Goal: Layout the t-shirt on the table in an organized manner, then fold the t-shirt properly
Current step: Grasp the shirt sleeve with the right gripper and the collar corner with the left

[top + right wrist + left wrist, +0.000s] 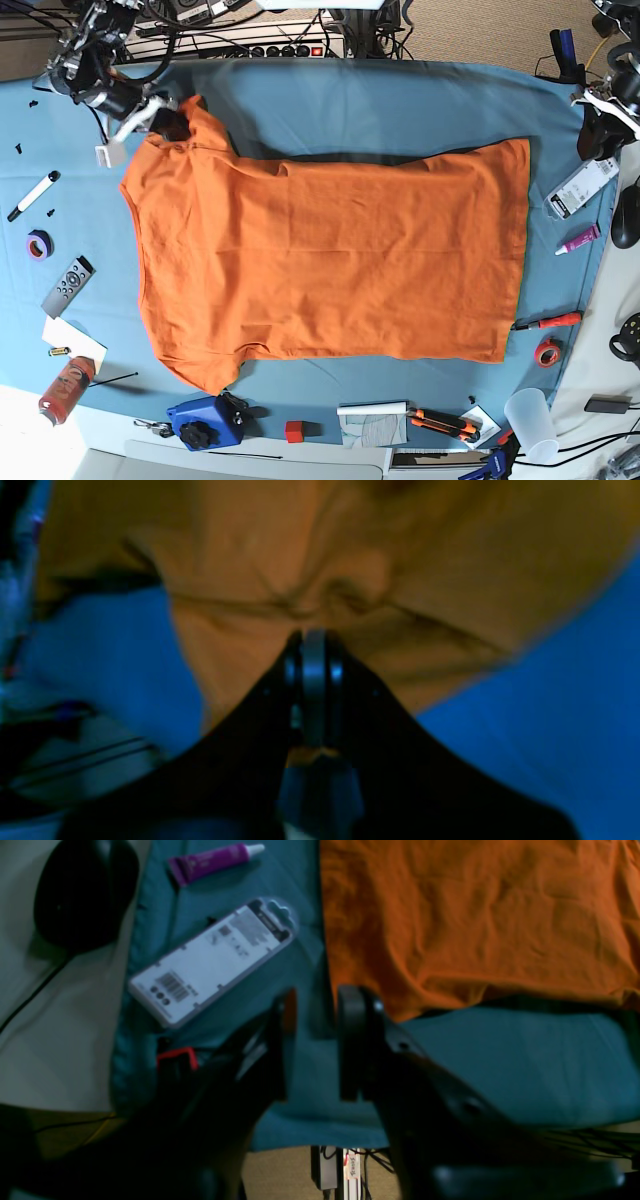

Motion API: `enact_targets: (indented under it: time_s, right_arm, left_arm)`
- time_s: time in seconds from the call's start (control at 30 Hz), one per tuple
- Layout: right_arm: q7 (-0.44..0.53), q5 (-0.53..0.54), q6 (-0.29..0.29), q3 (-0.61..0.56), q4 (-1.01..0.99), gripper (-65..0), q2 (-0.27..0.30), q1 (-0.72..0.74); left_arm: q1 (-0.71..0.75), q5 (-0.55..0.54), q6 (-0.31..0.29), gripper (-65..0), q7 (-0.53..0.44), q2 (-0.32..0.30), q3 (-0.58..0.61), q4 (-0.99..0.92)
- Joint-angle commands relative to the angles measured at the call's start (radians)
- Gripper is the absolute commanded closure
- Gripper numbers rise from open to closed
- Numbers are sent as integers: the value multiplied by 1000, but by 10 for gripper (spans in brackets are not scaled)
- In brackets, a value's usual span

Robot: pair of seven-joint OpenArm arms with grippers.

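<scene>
right claw (314, 650) pinching t-shirt (330, 260) | table (380, 100) teal, cluttered edges

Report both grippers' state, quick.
Left gripper: open, holding nothing, beside the t-shirt hem.
Right gripper: shut on the t-shirt's sleeve.

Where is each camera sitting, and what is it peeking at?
Left wrist view: rides on the left arm, looking down past the open left gripper at the table, a corner of the t-shirt, a white package and a purple tube.
Right wrist view: rides on the right arm, very close, looking past the right gripper shut on the t-shirt.
Base view: high above, looking straight down at the whole t-shirt; both arms show at the top corners.
Shared: all three see the t-shirt.
</scene>
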Motion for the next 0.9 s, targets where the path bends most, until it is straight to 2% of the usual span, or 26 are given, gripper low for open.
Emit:
enact_targets:
  time_s: [0.0, 0.23, 0.47, 0.57, 0.6, 0.67, 0.73, 0.77, 0.8, 0.87]
  right_arm:
    - [20, 35, 6, 15, 67, 0, 14, -2]
    - [20, -2, 6, 68, 328, 0, 14, -47]
    - [20, -2, 6, 69, 359, 0, 14, -53]
    - [20, -2, 6, 69, 359, 0, 14, -53]
    - [20, -2, 6, 69, 360, 0, 14, -53]
    - [20, -2, 6, 69, 360, 0, 14, -53]
    - [20, -3, 6, 69, 359, 0, 14, -53]
    - [20, -3, 6, 69, 360, 0, 14, -53]
    - [20, -3, 6, 69, 359, 0, 14, -53]
    - [20, -11, 6, 69, 359, 0, 14, -53]
  left_arm:
    - [4, -22, 0, -159, -11, -13, -6, 13]
    - [58, -90, -2, -159, 0, -13, -6, 13]
    - [96, -117, -16, -163, -1, -13, 39, 13]
    - [97, -107, -53, -242, -14, -13, 146, 13]
    - [97, -80, -53, -274, -47, -14, 189, 12]
    - [97, 60, -32, -301, -183, -14, 268, 11]
    - [86, 240, 68, -301, -296, -14, 331, 8]
    - [69, 308, 127, -301, -296, -14, 354, 4]
    - [52, 350, 162, -301, -276, -14, 373, -6]
    - [23, 357, 169, -301, -242, -14, 403, -45]
